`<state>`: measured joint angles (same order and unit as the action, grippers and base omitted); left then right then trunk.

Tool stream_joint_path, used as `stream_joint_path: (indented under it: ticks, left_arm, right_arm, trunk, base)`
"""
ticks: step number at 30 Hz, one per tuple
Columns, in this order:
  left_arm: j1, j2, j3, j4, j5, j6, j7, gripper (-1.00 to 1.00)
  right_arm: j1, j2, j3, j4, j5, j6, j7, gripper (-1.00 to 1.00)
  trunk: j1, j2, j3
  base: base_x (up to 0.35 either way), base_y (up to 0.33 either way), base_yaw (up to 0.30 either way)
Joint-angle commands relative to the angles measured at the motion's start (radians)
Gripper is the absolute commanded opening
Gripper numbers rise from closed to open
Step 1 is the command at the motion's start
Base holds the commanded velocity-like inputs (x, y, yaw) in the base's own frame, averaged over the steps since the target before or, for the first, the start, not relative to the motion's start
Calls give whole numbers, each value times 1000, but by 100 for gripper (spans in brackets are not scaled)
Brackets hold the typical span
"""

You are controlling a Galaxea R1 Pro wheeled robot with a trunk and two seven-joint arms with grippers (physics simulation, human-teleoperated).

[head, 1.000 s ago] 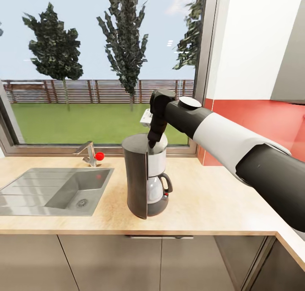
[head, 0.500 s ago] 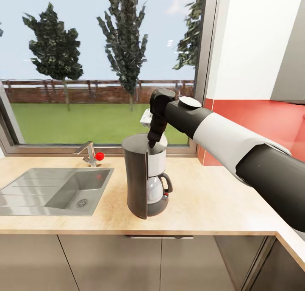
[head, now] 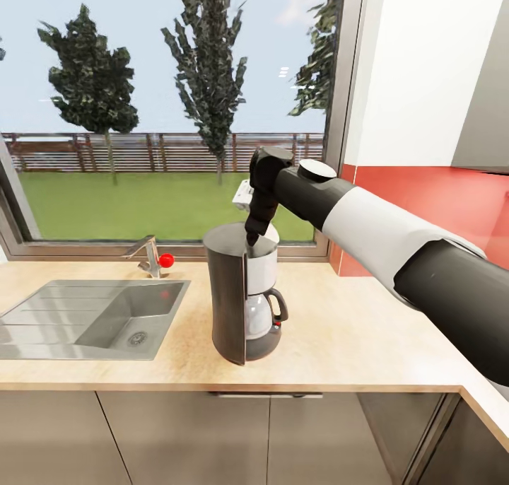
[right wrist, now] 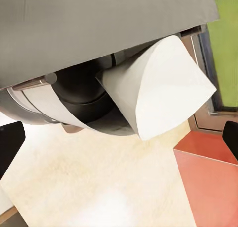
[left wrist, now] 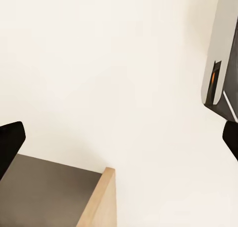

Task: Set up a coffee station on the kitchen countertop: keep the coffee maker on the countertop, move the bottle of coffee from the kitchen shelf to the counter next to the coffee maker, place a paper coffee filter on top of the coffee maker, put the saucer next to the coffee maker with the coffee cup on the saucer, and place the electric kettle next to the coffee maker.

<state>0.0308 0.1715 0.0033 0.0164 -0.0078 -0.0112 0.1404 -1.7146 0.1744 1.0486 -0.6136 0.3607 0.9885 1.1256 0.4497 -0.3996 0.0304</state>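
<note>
A whitish folded paper coffee filter [right wrist: 158, 83], cone-shaped, lies on top of the tall dark grey wedge-shaped coffee maker [head: 240, 297], its point over the round dark opening of the white filter housing and its wide edge jutting past the machine's rim. The coffee maker, with its clear carafe and black handle, stands upright on the light beige wood-look table [head: 339, 329], near the front edge and just to the right of a grey stainless sink [head: 92, 319].

The right hand [head: 252, 239], black, points down from the black-and-white right arm and hovers directly over the top of the coffee maker. In the right wrist view its two dark fingertips [right wrist: 9, 145] sit far apart at the picture's edges, clear of the filter, so the hand is spread and holds nothing.

In the left wrist view the left hand [left wrist: 119, 142] faces the pale floor, its fingertips [left wrist: 10, 142] likewise wide apart and empty, with a wood-edged grey panel nearby.

Behind the table are a metal tap with a red knob [head: 167, 260], a large window and a red wall panel [head: 431, 202].
</note>
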Motion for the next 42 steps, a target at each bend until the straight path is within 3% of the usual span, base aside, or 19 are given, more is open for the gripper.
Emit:
stream_joint_path:
  ticks: [1, 18, 42]
  left_arm:
    - [0, 0, 0, 0, -1, -1, 2, 100]
    - [0, -1, 1, 0, -1, 0, 2, 100]
    - [-2, 0, 0, 0, -1, -1, 2, 100]
  right_arm:
    - [0, 0, 1, -1, 10, 2, 10, 100]
    - [0, 0, 2, 0, 11, 2, 10, 100]
    - [0, 0, 5, 1, 11, 2, 9, 100]
  trunk:
    - [0, 0, 0]
    - [0, 0, 0]
    - [0, 0, 0]
  base:
    - [0, 0, 0]
    - [-21, -13, 0]
    - [-309, -43, 0]
